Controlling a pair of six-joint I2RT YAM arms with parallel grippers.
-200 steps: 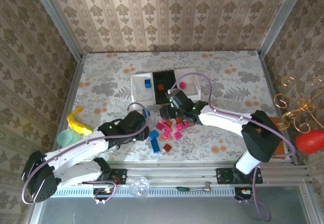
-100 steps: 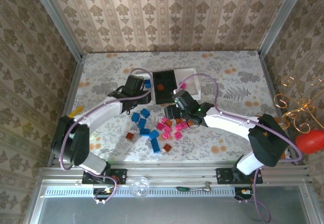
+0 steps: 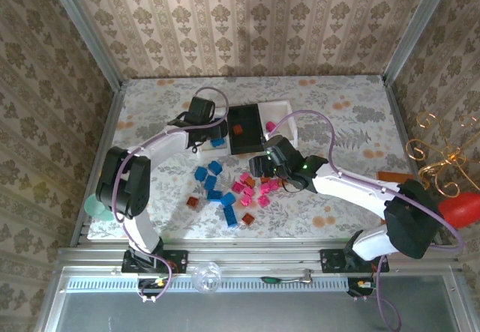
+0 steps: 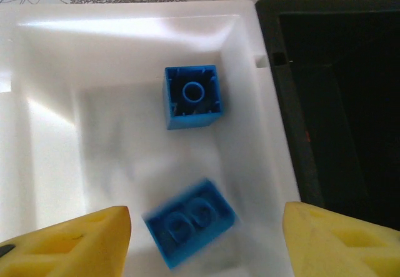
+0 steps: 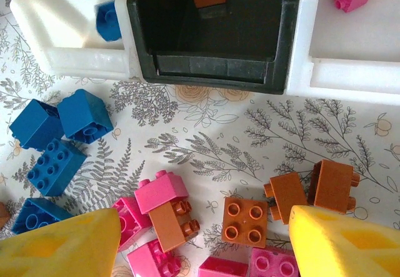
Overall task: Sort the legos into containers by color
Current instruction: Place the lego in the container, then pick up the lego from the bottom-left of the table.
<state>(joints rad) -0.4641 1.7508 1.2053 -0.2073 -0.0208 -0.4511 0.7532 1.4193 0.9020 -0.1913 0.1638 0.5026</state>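
letting go: my left pincer [image 4: 206, 246] has swung from the loose pile up over the left white plastic tray [image 4: 44, 139], and its yellow pads now stand wide apart. the small blue plastic brick [image 4: 190, 230] it brought lies blurred on the tray floor, near another blue brick [image 4: 192, 97]. my right pincer [image 5: 203, 252] hangs wide and empty over pink and orange-brown bricks [image 5: 242, 217] on the flowered table [image 5: 206, 139]. black middle tray [image 5: 212, 70] holds one brown, right white tray [image 5: 350, 70] one pink. most bricks lie loose; sorting barely begun, i judge.
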